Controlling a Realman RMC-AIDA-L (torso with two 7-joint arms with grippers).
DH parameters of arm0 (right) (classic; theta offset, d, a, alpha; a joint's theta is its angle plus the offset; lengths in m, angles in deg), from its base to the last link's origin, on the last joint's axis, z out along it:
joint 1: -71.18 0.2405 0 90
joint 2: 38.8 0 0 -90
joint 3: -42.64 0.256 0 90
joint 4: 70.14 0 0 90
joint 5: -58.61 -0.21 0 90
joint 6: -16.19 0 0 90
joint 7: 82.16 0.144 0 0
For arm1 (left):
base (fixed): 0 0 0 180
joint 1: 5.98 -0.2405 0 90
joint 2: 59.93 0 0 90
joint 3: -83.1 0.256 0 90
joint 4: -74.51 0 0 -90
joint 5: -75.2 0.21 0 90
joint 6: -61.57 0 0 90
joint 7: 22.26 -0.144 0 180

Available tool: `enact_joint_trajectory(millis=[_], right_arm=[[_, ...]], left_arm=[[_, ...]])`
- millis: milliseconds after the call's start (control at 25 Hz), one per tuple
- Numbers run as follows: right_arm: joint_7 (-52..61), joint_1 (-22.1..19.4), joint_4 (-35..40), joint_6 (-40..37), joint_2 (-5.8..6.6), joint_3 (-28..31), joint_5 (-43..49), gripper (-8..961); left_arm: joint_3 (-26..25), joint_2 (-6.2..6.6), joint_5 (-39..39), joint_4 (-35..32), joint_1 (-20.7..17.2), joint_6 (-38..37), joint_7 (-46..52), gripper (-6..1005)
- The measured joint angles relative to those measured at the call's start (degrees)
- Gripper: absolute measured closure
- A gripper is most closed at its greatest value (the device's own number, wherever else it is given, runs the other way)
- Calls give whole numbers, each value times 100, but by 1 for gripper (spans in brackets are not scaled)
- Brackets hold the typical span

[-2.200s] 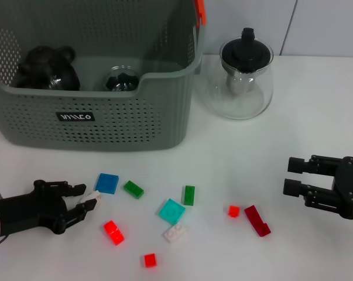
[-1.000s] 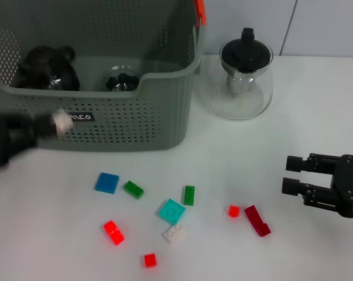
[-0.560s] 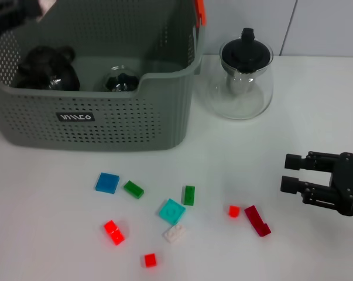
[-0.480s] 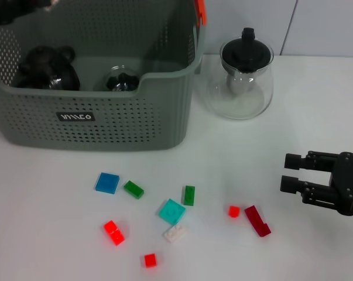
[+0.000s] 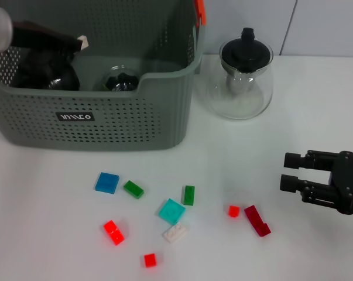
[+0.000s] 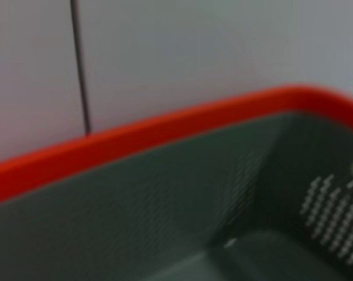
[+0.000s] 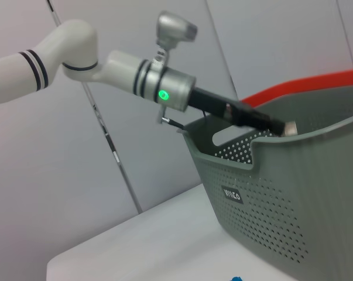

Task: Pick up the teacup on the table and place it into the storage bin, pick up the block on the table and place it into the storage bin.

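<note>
Grey-green perforated plastic forms the storage bin [image 5: 106, 120], which stands on a white table [image 5: 316, 117] and carries a black label [image 5: 75, 116] and an orange rim tab [image 5: 199, 12]. The left gripper [image 5: 76, 42] reaches in over the bin's far left corner, its dark fingers closed on one small white block [image 5: 82, 41] held above the bin's interior. The right wrist view shows the same pale piece [image 7: 290, 127] at the tip of the left gripper [image 7: 276, 124], just above the bin's rim [image 7: 316, 132]. Directly beneath that gripper sits one dark rounded teapot-like vessel [image 5: 44, 70], and just beside it, toward the bin's middle, one clear glass teacup [image 5: 122, 80].

One glass teapot [image 5: 240, 79] with a black lid stands on the table outside the bin, well away from both grippers.

The right gripper [image 5: 293, 172] hovers low over the table's right side, its two black fingers spread apart and holding nothing. Nearest to it lie two red pieces: a small square [image 5: 233, 211] and a longer dark red block [image 5: 257, 220]. Farther from it, toward the left, lie seven more loose blocks: two green [image 5: 189, 195] [image 5: 133, 189], one teal [image 5: 172, 211], one white [image 5: 175, 233], one blue [image 5: 107, 182], and two red [image 5: 113, 232] [image 5: 150, 260].
</note>
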Motion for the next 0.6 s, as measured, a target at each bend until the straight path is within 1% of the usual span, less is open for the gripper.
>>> enact_joint_trajectory(millis=[40, 120, 160, 240, 320, 400, 480, 520, 560, 600], right_arm=[[6, -4, 0, 0, 1, 5, 0, 370], [9, -9, 0, 0, 0, 12, 0, 370], [9, -10, 0, 1, 0, 13, 0, 370], [9, -10, 0, 8, 0, 12, 0, 370], [9, -9, 0, 15, 1, 5, 0, 370], [9, -6, 0, 17, 1, 1, 0, 370], [8, -8, 0, 13, 0, 2, 0, 370], [9, -12, 0, 10, 0, 6, 0, 370], [8, -13, 0, 8, 0, 7, -1, 370], [8, -13, 0, 8, 0, 8, 0, 370]], left_arm=[[127, -70, 311, 12, 54, 172, 194, 742], [233, -185, 664, 8, 95, 293, 312, 737], [245, -220, 734, -5, 100, 308, 320, 735], [225, -331, 803, -128, 96, 308, 292, 730], [133, -414, 616, -392, -2, 228, 226, 705], [-79, -508, 137, -809, -222, 34, 55, 662], [-577, -593, -1017, -1242, -652, -538, -510, 619], [-787, -608, -1609, -1327, -838, -839, -787, 597], [-1026, -565, -2491, -1282, -1041, -1327, -1150, 576], [-1189, -506, -3125, -1171, -1185, -1737, -1415, 554]])
